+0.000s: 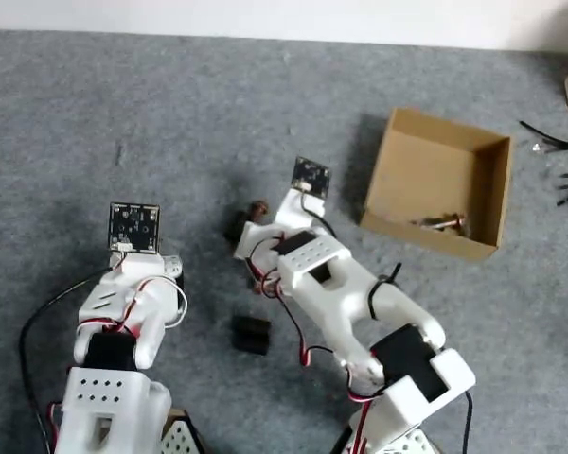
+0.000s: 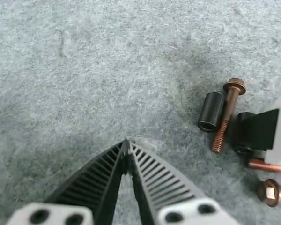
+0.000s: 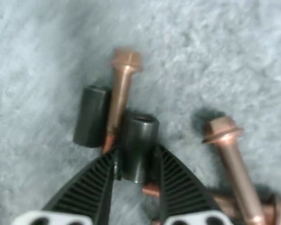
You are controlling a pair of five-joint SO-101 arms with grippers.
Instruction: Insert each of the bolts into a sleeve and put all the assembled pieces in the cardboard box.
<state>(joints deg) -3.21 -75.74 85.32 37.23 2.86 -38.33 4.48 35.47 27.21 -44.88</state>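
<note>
Sleeve sat pinched in the right gripper, long axis along the jaws, a loose bolt lying parallel just beside it; the left gripper, pressed together, hovered well apart.

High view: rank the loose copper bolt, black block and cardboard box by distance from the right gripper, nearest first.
From the right gripper, shut on a sleeve:
1. copper bolt, right beside it.
2. black block, on the carpet, toward the view's bottom edge.
3. cardboard box, off to the view's right.
</note>
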